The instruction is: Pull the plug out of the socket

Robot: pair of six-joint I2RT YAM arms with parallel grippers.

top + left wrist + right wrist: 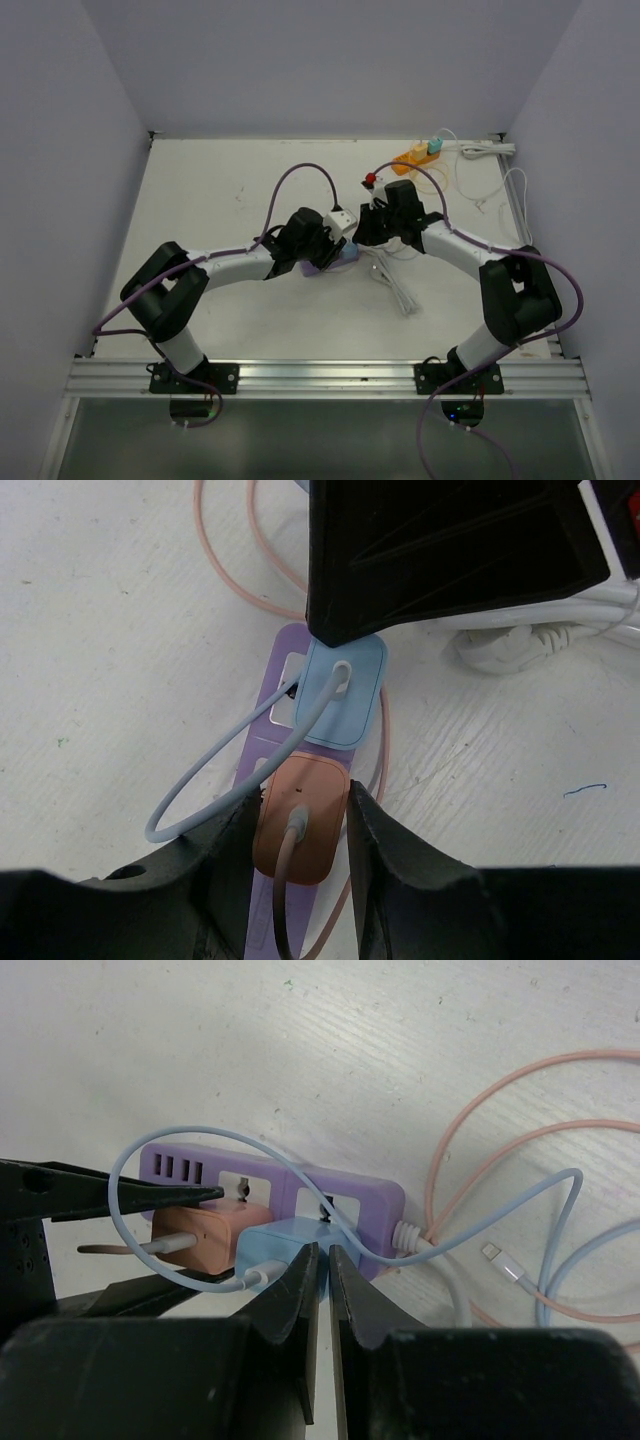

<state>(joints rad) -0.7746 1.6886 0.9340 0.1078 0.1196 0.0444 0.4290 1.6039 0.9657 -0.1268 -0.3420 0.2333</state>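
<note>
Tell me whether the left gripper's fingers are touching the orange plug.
Touching. In the left wrist view, the left gripper has its fingers pressed against both sides of the orange plug, no gap showing, plug seated in the purple power strip.

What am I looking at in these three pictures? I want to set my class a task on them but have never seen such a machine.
These are two robot arms bolted to a table. One picture looks down from above; the other two come from cameras on each wrist. On the table lies a purple power strip with two chargers plugged in: an orange plug and a blue plug, each trailing a cable. The left end effector has its fingers on either side of the orange plug, apparently gripping it. The right end effector sits at the blue plug with its fingers nearly together; whether it grips anything is unclear. A second, orange power strip lies at the table's far right.
</note>
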